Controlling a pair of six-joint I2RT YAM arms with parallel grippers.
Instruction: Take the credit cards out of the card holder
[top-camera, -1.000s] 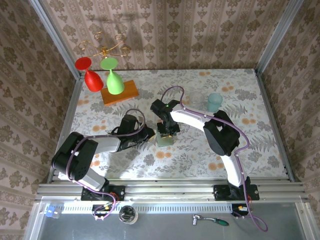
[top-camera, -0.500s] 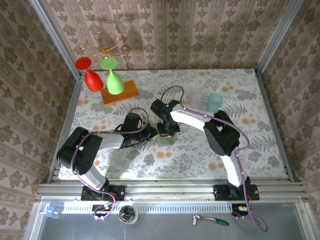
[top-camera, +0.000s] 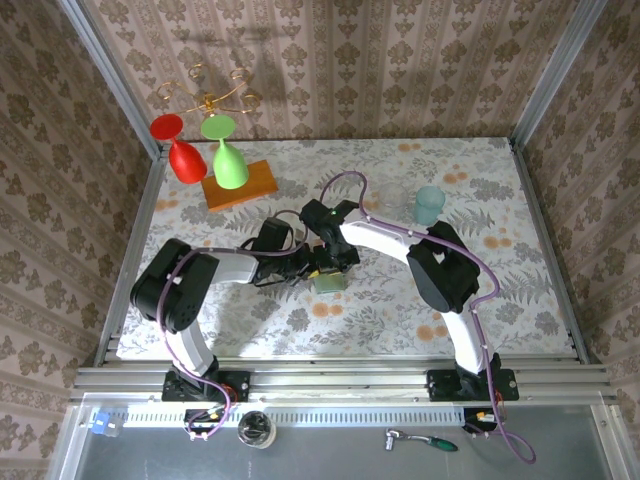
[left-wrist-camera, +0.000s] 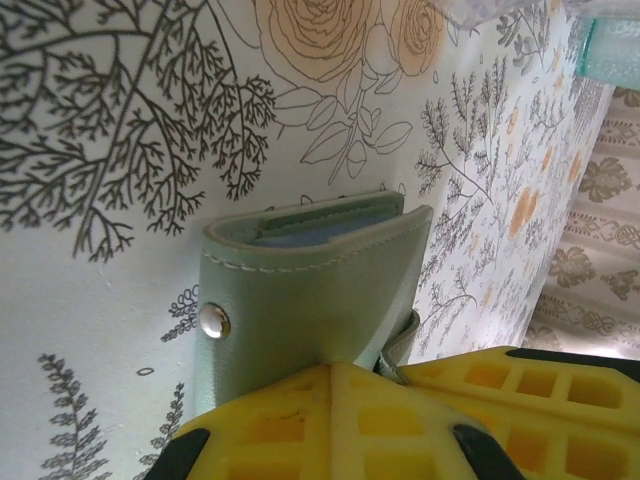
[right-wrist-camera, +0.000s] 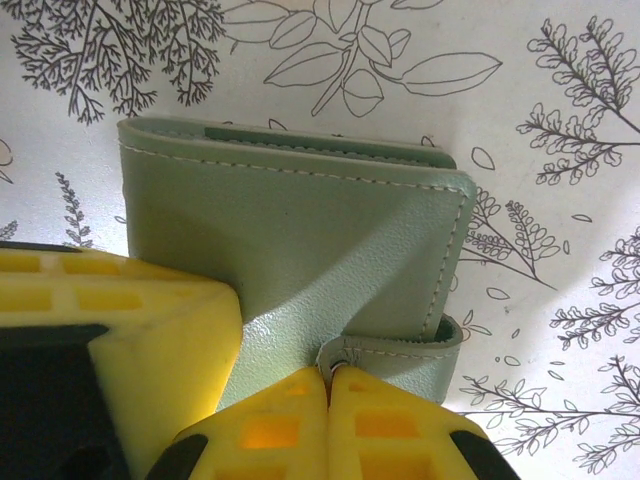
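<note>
The card holder (top-camera: 329, 283), a pale sage-green folded wallet, lies on the flowered table between both arms. In the left wrist view it (left-wrist-camera: 310, 290) shows a metal snap (left-wrist-camera: 213, 320) and the blue edge of one of the credit cards (left-wrist-camera: 320, 233) in its fold. My left gripper (top-camera: 306, 268) is shut, its yellow tips (left-wrist-camera: 333, 372) pressed on the wallet's cover with nothing between them. My right gripper (top-camera: 335, 262) is shut on the wallet's snap tab (right-wrist-camera: 395, 350), pinched at the tips (right-wrist-camera: 328, 378). The left fingers (right-wrist-camera: 110, 320) rest beside it on the card holder (right-wrist-camera: 300, 230).
An orange wooden block (top-camera: 240, 184) stands at the back left with a red glass (top-camera: 185, 158) and a green glass (top-camera: 228, 160) by it. A teal cup (top-camera: 430, 204) and a clear cup (top-camera: 393, 197) stand at the back right. Patterned walls close in three sides.
My left arm has reached to the right until its shut tips sit on the wallet. My right gripper has closed on the snap tab.
</note>
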